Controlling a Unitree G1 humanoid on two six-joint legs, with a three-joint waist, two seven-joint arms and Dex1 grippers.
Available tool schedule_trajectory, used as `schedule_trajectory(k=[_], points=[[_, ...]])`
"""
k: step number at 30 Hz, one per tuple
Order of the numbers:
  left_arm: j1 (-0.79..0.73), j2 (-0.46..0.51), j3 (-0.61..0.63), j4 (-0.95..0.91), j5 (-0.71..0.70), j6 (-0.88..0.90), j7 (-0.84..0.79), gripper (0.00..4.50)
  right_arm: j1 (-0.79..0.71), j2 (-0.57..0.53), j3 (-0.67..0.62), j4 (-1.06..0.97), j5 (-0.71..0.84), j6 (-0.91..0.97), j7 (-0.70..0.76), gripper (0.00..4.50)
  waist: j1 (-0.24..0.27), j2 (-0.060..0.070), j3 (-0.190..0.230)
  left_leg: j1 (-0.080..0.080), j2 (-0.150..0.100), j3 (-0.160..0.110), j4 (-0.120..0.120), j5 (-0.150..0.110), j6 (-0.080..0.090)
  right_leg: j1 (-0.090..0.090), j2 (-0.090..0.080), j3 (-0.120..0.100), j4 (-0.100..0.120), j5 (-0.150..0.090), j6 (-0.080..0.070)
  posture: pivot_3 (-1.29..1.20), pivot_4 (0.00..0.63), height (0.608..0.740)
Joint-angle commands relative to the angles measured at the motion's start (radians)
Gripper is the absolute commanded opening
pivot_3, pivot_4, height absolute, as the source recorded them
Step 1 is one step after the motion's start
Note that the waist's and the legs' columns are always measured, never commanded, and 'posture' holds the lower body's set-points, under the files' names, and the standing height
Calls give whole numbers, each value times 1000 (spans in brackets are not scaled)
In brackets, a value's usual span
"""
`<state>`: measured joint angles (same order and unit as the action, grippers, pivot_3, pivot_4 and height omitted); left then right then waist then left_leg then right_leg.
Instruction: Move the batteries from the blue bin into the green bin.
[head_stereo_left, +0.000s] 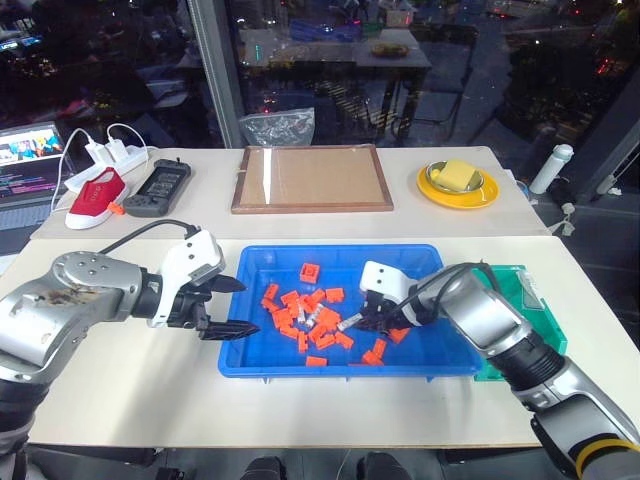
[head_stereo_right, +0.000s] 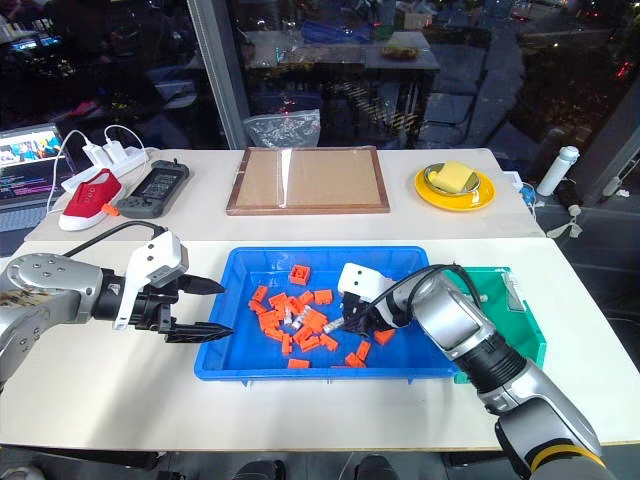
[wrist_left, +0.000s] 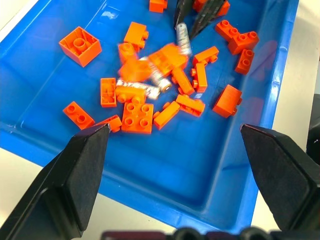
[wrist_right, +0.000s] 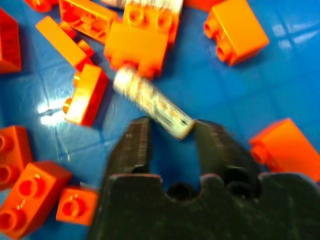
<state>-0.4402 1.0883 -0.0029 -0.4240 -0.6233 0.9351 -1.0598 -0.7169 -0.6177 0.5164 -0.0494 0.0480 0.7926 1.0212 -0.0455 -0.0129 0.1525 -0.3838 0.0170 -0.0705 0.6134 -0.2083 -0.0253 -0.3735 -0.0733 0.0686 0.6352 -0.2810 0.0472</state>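
The green bin (head_stereo_left: 527, 300) is largely hidden behind the right arm. The battery (wrist_right: 152, 102) between the right pincer (wrist_right: 172, 135) fingers is blurred by motion, so its label cannot be read. A laptop (head_stereo_left: 28, 160) is cut off by the picture's edge.

The blue bin (head_stereo_left: 258, 352) is bright blue, scattered with orange blocks (head_stereo_left: 309, 271) and silver-white batteries (wrist_left: 183, 39) with dark print. The green bin (head_stereo_left: 527, 300) is green. Both claws are black: left claw (head_stereo_left: 232, 306), right claw (wrist_right: 170, 135). The bench (head_stereo_left: 120, 400) is cream.
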Motion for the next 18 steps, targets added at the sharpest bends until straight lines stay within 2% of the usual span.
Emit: schedule_trajectory(k=[1,11,12,13,18], points=[[-21,7,10,-16,10,-17,1,4500,5,-3,0,-10,-14,-11,2,27,0,0,0,0,0,0,0,0,0,0,0,0,0,0,0,0,150,740],[-28,4,3,-11,19,-21,-1,4500,-6,-8,-26,-9,-8,0,2,27,1,0,0,0,0,0,0,0,0,0,0,0,0,0,0,0,150,740],[-28,5,4,-11,20,-21,-2,4500,-10,2,-37,-9,3,4,-2,599,1,0,0,0,0,0,0,0,0,0,0,0,0,0,0,0,150,740],[-26,5,4,-12,21,-21,-3,4500,-14,10,-44,-21,16,5,4,694,0,0,0,0,0,0,0,0,0,0,0,0,0,0,0,0,150,740],[-16,12,13,-16,25,-17,-6,4500,-72,80,-66,-20,19,-3,-33,2422,-5,0,0,0,0,0,0,0,0,-1,0,0,2,0,0,0,150,740]])
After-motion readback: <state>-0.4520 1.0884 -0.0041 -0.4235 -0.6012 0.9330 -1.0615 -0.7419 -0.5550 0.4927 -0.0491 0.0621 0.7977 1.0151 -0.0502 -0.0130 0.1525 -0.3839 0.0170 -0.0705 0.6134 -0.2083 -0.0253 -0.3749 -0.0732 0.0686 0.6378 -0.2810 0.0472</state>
